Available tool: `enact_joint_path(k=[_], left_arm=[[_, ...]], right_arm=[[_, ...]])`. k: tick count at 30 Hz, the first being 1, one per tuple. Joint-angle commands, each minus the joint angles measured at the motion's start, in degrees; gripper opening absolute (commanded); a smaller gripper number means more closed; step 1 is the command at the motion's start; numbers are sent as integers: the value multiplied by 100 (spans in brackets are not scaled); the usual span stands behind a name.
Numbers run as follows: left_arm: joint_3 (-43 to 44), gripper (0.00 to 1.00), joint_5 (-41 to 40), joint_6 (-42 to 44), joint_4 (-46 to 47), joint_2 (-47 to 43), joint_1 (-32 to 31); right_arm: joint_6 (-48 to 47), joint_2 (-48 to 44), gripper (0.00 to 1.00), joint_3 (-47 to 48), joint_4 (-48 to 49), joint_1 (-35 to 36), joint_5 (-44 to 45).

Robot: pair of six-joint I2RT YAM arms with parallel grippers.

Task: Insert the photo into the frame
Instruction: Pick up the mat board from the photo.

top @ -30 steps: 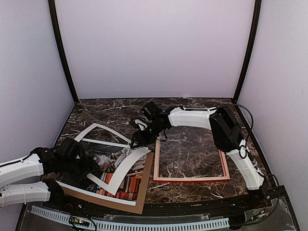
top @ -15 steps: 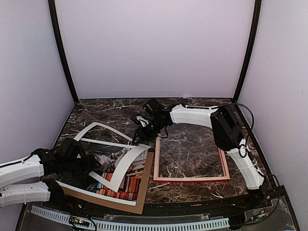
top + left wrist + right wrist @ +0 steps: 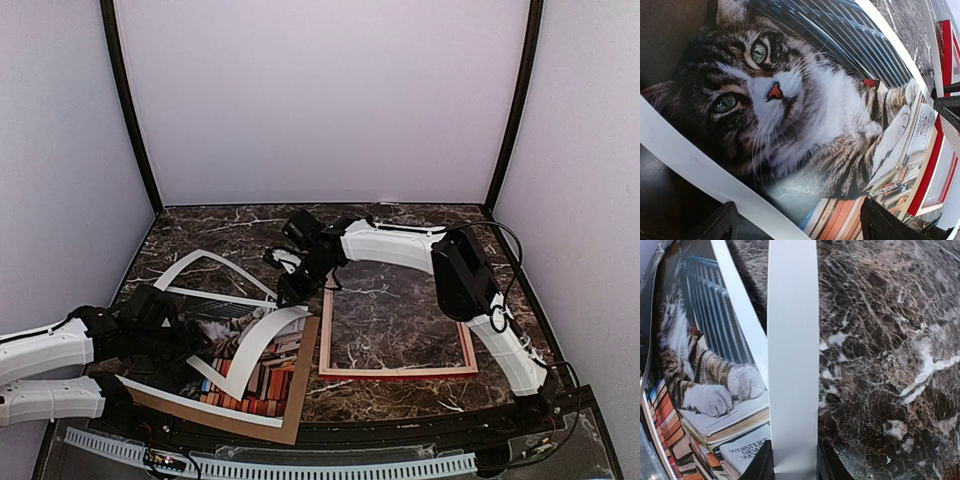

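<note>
Seen from above: a dark marbled desk [image 3: 230, 228] between pale walls, with my two white arms reaching in from the near edge.

My right arm stretches across toward the left half of the desk. My right claw [image 3: 794, 466] is clamped on the white mat border [image 3: 248, 348]. In the right wrist view, one strip of the mat runs straight up between my two black fingertips [image 3: 762, 465], each set against an edge of the strip. The mat is lifted and bowed, its strips curving in the air above the photo [image 3: 790, 110].

The photo lies face up on the left half of the desk, on a plain brown backing board [image 3: 302, 402] whose edge shows along the print's right and near sides. The print shows a grey tabby cat with green eyes. Its paws rest on an open book above a stack of red-orange books. The photo is not in the frame [image 3: 400, 372].

The frame is red and thin-railed and lies flat just to the right of the board, with marble showing inside its rails. I cannot tell whether the board and the frame touch.

My left claw [image 3: 802, 227] hovers low over the left part of the photo, its two fingers spread wide apart, with the print and a strip of the mat between them. In the left wrist view the cat's face fills most of the picture, and the frame's red rail shows at the right edge.
</note>
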Motion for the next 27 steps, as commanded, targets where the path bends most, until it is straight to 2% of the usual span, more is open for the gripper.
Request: enact_joint_path(k=[1, 13, 27], left_arm=[[-167, 88, 155, 92, -513, 190, -31], [561, 89, -289, 565, -800, -13, -26], [1859, 91, -1050, 1565, -1133, 178, -17]], right_arm=[[-180, 17, 25, 170, -211, 49, 416], [-47, -296, 11, -19, -152, -66, 609], [186, -995, 8, -535, 161, -325, 708]])
